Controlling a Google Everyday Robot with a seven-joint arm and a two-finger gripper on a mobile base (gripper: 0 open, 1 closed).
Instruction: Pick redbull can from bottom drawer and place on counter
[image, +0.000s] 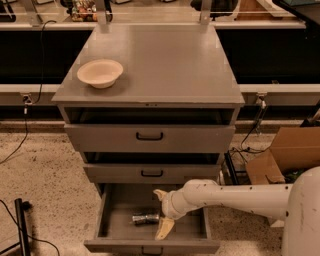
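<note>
White robot arm reaches into the open bottom drawer (116, 226); its gripper (158, 214), fingers spread apart, is just beside the can (144, 218), which lies on its side. A bowl (100, 73) sits on the counter (165, 60).

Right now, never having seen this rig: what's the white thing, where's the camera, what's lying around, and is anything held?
The white thing is a robot arm coming in from the right. At its tip is a two-finger gripper, down inside the open bottom drawer of a grey cabinet. There is one camera, looking down at the cabinet's front from above; what it is mounted on cannot be told. A small silvery can lies on its side on the drawer floor, at the gripper's left. The fingers are spread apart and nothing is held. On the cabinet top sits a cream bowl, near the front left corner.
</note>
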